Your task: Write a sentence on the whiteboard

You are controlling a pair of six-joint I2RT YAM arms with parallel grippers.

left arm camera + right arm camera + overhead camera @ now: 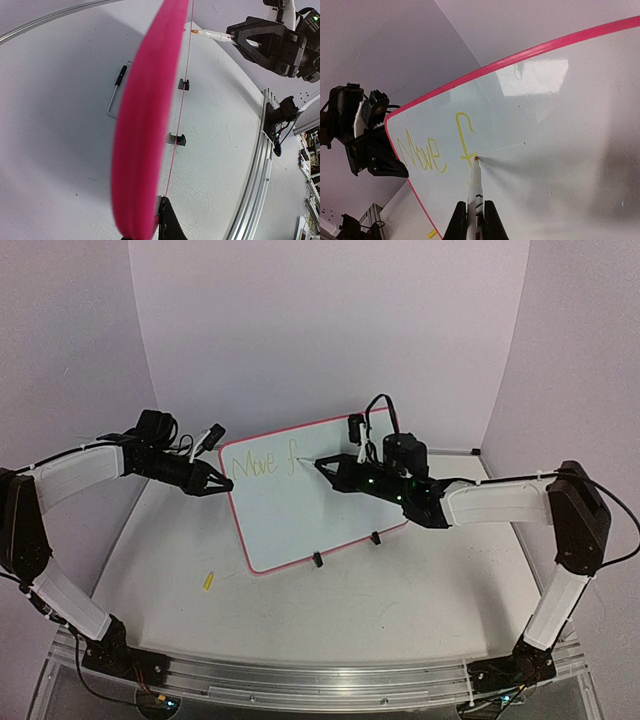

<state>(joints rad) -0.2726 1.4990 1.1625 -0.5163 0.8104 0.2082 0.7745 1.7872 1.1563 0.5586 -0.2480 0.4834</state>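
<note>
Pressing the marker [476, 182] tip to the whiteboard [300, 525], the right gripper [323, 466] has its jaws clamped tight on the barrel. The sentence [427, 155] reads "Move f", upper left on the board. Meanwhile the left gripper [226, 483] pinches the board's left rim, closed on it.

Inspection of surfaces. The whiteboard [300, 525] has a glossy, smooth writing face that throws back a bright patch of light in the right wrist view. Its rim [545, 50] is smooth pink-red and appears to be plastic, though it is blurred at close range in the left wrist view. The sentence [432, 159] is thin yellow-green ink with a flat sheen.

The marker [476, 187] has a white, glossy plastic barrel. The right fingers [491, 222] are black, matt and plastic-looking. The counter [400, 590] is white, matt and finely grained. The rail [320, 676] along the counter's near edge is bare silvery metal with a dull sheen. The arm shells [495, 502] are white matt plastic.
</note>
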